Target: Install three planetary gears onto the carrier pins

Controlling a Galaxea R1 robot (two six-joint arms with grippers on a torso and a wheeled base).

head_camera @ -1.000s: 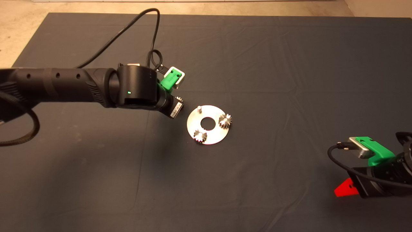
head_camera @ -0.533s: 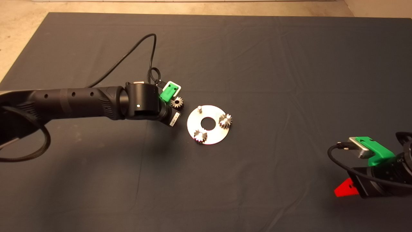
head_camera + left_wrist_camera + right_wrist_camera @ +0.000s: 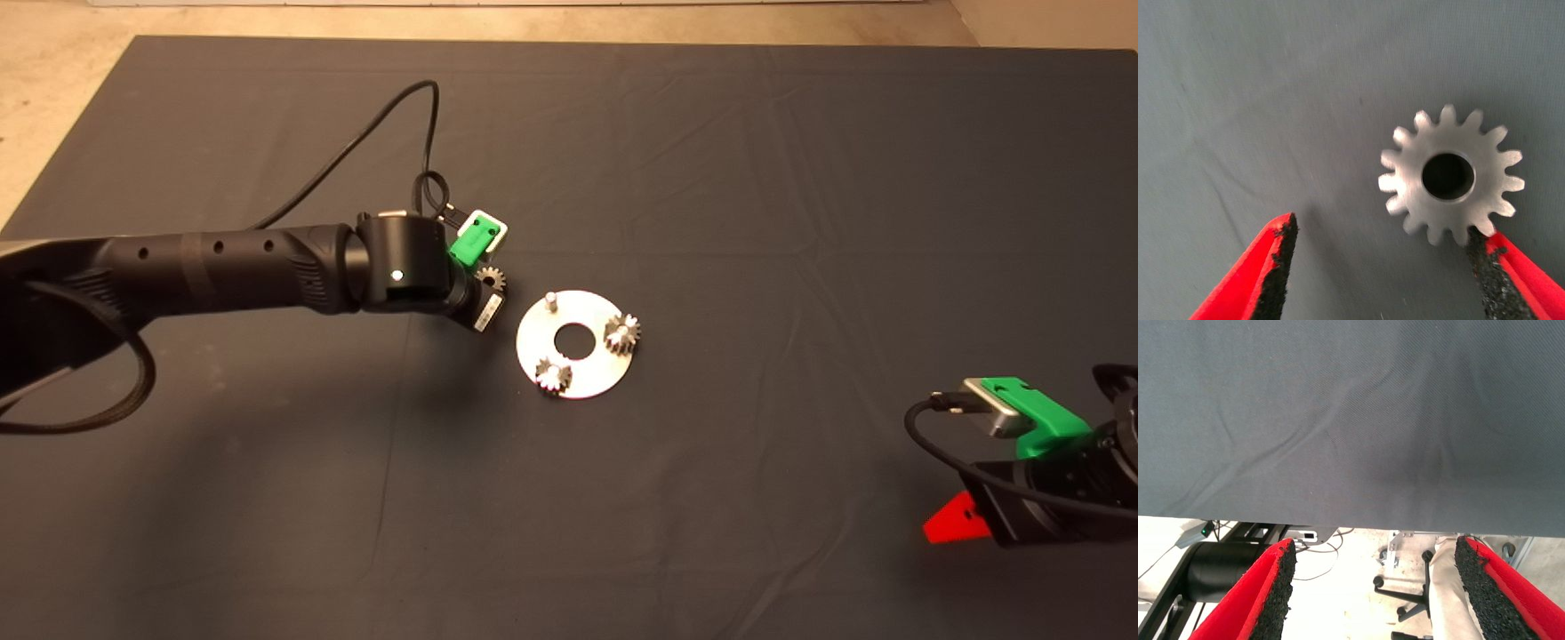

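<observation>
Since half a second ago the left arm [image 3: 222, 267] has edged slightly right and up in the head view, so its wrist now half covers the loose gear [image 3: 491, 280] that lay fully exposed beside it; nothing else has shifted.

Largest first: the dark mat [image 3: 756, 178] fills the frame. At its centre lies the silver disc [image 3: 578, 366], with two planetary gears already seated, one at the disc's right edge [image 3: 622, 332] and one at its lower left [image 3: 552, 375]. The pin at the disc's upper left [image 3: 551, 300] stands bare. The third gear lies flat on the mat just left of that pin, apart from the disc.

The left gripper [image 3: 1381, 267] hangs over this gear with its fingers about half open; one pad [image 3: 1488, 263] sits right at the teeth, the other [image 3: 1279, 267] well clear. It grips nothing. The right gripper [image 3: 1375, 587] waits at the lower right, fingers open and empty, looking past the mat's edge to the floor.

That gear looks to be solid metal: stiff, small, dense for its size, likely slippery on its faces. I'd pinch it across opposite teeth, keeping the bore free.

The head view hides the left fingers beneath the wrist; the wrist view shows them and the bore [image 3: 1448, 176], but not the pin.
</observation>
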